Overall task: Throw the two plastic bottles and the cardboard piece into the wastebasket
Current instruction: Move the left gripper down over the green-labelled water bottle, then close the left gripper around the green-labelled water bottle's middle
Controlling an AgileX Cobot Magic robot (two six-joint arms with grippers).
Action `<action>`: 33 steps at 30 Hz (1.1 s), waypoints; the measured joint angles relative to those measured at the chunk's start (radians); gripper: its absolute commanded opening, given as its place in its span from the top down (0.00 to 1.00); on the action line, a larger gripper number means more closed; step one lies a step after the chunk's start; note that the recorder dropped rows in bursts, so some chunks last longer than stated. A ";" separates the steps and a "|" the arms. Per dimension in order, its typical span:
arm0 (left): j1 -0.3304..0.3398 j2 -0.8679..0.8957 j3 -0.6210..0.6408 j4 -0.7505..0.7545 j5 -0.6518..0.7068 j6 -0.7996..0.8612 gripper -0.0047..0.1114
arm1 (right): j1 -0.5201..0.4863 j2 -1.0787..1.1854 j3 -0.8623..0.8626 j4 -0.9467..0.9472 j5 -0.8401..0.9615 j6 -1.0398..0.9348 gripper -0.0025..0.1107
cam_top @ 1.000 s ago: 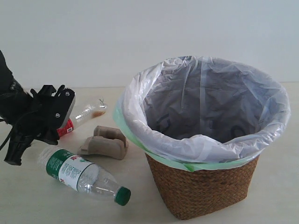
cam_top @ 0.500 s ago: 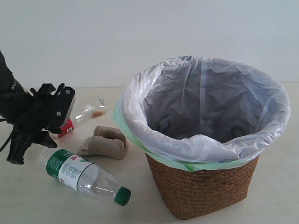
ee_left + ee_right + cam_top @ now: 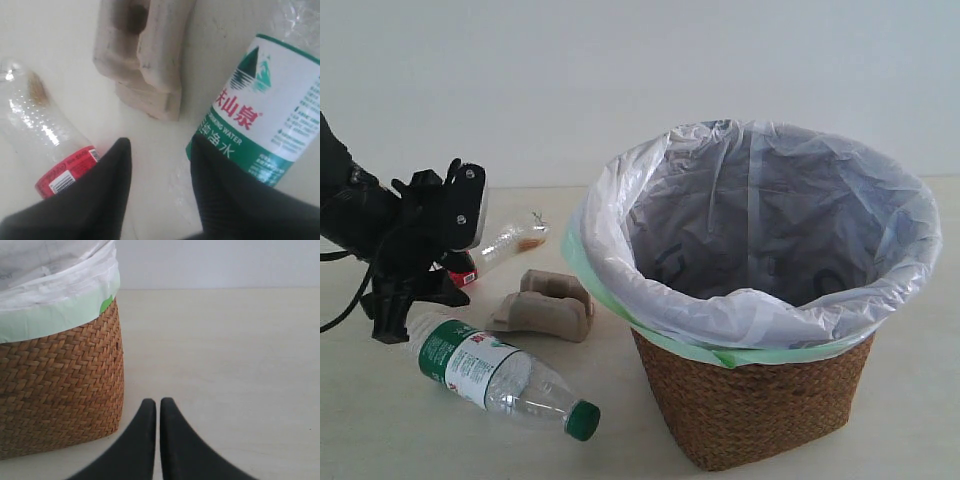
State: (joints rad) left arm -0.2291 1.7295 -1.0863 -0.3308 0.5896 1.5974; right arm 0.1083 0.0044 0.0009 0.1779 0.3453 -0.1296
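The wider bottle (image 3: 500,375) with green cap and green-white label lies on the table at the front left, also in the left wrist view (image 3: 270,110). The slimmer red-label bottle (image 3: 505,243) lies behind it, partly hidden by my left gripper (image 3: 425,290); its black cap is hidden. The cardboard piece (image 3: 545,308) sits between them, beside the wastebasket (image 3: 760,400). In the left wrist view my left gripper (image 3: 160,145) is open, with bare table between its fingers, the red-label bottle (image 3: 45,135) on one side and the cardboard piece (image 3: 145,55) ahead. My right gripper (image 3: 157,402) is shut and empty beside the wastebasket (image 3: 60,385).
The wastebasket's white bag (image 3: 760,220) with its green edge folds over the rim, and the inside looks empty. A pale wall stands behind the table (image 3: 380,430).
My left gripper has moved right and slightly up, closer to the space between the two bottles. The bottles, cardboard piece and wastebasket have not moved.
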 measured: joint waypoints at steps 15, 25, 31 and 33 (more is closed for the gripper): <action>0.000 0.000 0.012 0.080 0.128 -0.053 0.65 | 0.000 0.000 0.000 0.000 0.000 0.000 0.98; 0.000 0.000 0.012 0.177 0.187 -0.104 0.65 | 0.000 0.000 0.000 0.000 0.000 0.000 0.98; 0.000 0.000 0.012 0.150 0.172 -0.123 0.65 | 0.000 0.000 0.000 0.000 0.000 0.000 0.98; 0.000 0.000 0.012 0.135 0.166 -0.124 0.65 | 0.000 0.000 0.000 0.000 0.000 0.000 0.98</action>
State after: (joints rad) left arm -0.2291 1.7295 -1.0744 -0.1960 0.7559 1.4731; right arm 0.1083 0.0044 0.0009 0.1779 0.3453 -0.1296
